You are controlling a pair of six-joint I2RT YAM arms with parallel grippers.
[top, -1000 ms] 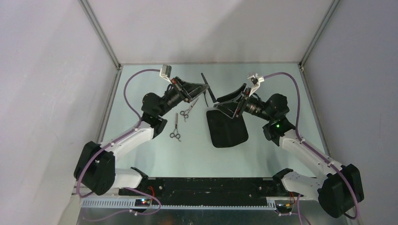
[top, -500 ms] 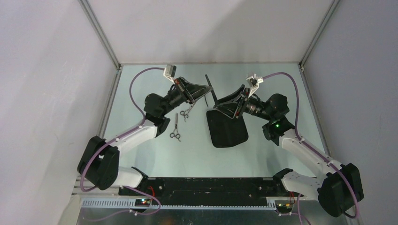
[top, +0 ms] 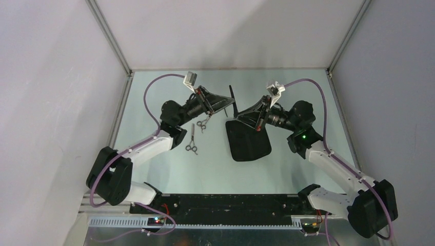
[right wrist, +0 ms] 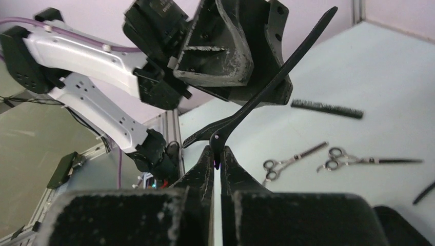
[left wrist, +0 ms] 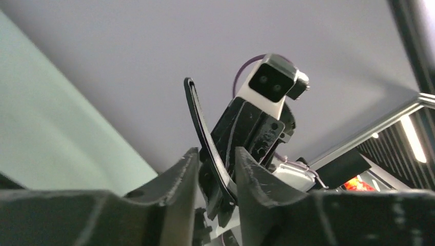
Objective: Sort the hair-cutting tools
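Right wrist: black hair clip (right wrist: 308,39) between tight right jaws.

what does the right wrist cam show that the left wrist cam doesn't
Only the right wrist view: two scissors and the comb lying on the table, and the right claw shut on one end of the hair clip.
Only the left wrist view: the right arm's wrist camera, and the left claw open, its fingers apart on either side of the clip.
Both: the black clip up in the air, with the other arm's claw behind it.
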